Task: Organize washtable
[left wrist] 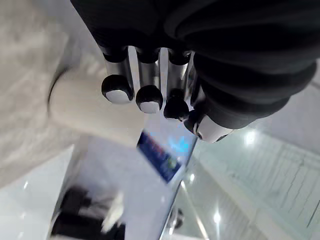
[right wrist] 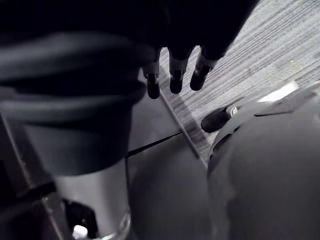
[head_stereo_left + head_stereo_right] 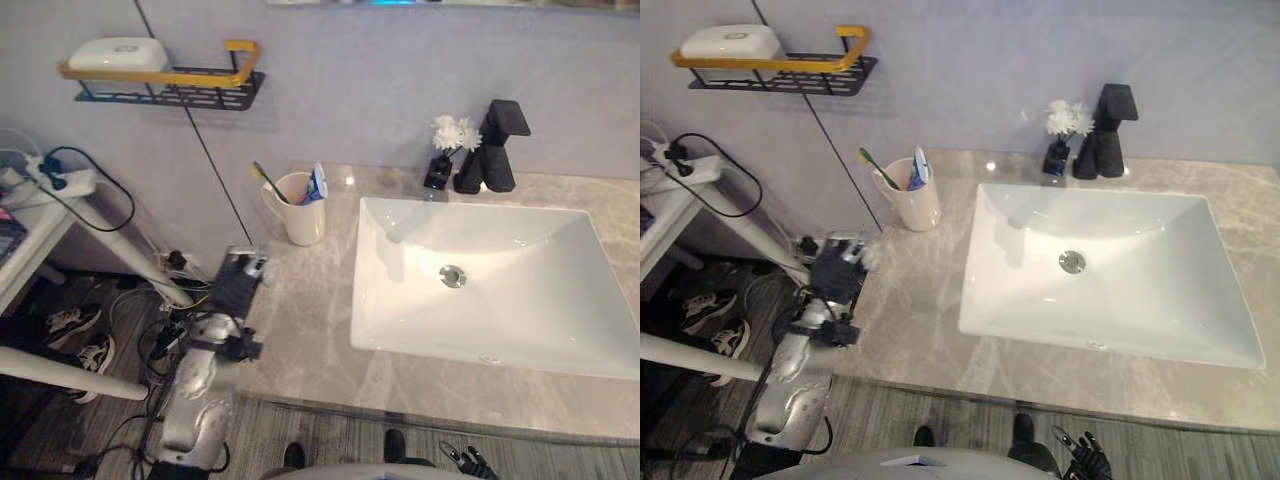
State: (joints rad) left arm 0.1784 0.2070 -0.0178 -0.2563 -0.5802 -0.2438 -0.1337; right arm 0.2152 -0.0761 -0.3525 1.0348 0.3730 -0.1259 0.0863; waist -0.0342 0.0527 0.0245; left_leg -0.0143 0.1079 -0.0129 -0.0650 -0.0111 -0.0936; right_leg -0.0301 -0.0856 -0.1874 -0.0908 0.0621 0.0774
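A cream cup holding a green toothbrush and a toothpaste tube stands on the marble counter, left of the white sink. My left hand hovers over the counter's left edge, just short of the cup, closed and empty. In its wrist view the fingertips point at the cup. A small dark vase of white flowers sits beside the black faucet. My right hand hangs open below the counter's front edge, its fingers over the floor.
A black and yellow wall shelf carries a white soap box above and left of the cup. Further left stands a white side table with a power strip. Shoes lie on the floor below.
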